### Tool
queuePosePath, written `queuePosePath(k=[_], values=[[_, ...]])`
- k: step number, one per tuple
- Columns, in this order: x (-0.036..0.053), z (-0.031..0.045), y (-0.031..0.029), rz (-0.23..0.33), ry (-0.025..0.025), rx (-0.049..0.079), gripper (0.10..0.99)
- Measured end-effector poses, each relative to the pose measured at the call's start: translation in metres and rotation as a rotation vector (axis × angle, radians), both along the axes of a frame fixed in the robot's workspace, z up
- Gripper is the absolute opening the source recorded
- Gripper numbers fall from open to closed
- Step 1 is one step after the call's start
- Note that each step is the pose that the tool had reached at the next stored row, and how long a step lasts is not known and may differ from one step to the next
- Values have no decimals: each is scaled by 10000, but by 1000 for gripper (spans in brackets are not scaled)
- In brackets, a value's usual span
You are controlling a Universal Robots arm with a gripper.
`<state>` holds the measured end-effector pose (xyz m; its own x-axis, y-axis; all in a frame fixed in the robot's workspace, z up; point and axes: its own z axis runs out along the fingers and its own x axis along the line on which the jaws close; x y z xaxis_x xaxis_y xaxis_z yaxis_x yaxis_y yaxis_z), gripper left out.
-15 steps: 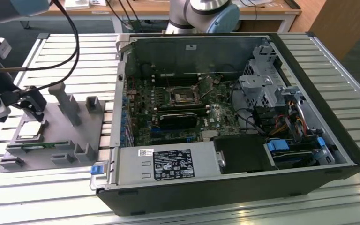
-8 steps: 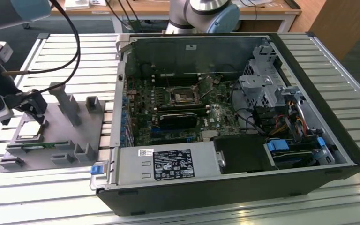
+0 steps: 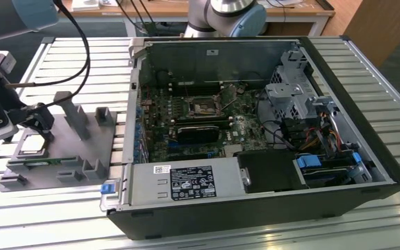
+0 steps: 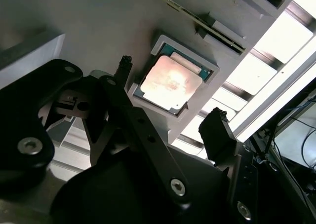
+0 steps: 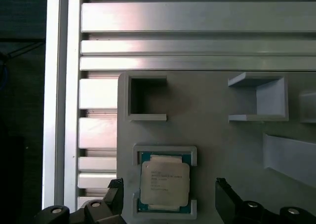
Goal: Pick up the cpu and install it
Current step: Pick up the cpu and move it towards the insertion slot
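Hovering at the exterior view's left, the gripper (image 3: 39,133) hangs just above the cpu (image 3: 32,151). The cpu lies flat in a square pocket of the grey holder plate (image 3: 82,156) on the slatted metal table (image 3: 61,208). The open computer case (image 3: 255,130) stands at the exterior view's right, and its socket (image 3: 205,107) is well apart from the cpu. In the second wrist view the cpu (image 4: 170,83) sits in its pocket with the shiny top up, and the two black fingers (image 4: 217,130) stand one on each side of it, not touching it. In the first wrist view the cpu (image 5: 164,181) lies between the fingers (image 5: 114,197); the jaws are wide and hold nothing.
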<state>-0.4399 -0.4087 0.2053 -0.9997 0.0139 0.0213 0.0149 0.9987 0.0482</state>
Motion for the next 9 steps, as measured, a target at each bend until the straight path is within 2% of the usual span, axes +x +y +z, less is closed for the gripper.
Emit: queuePosePath(k=[9], values=[[0,-56,0,0,3,-2,827]])
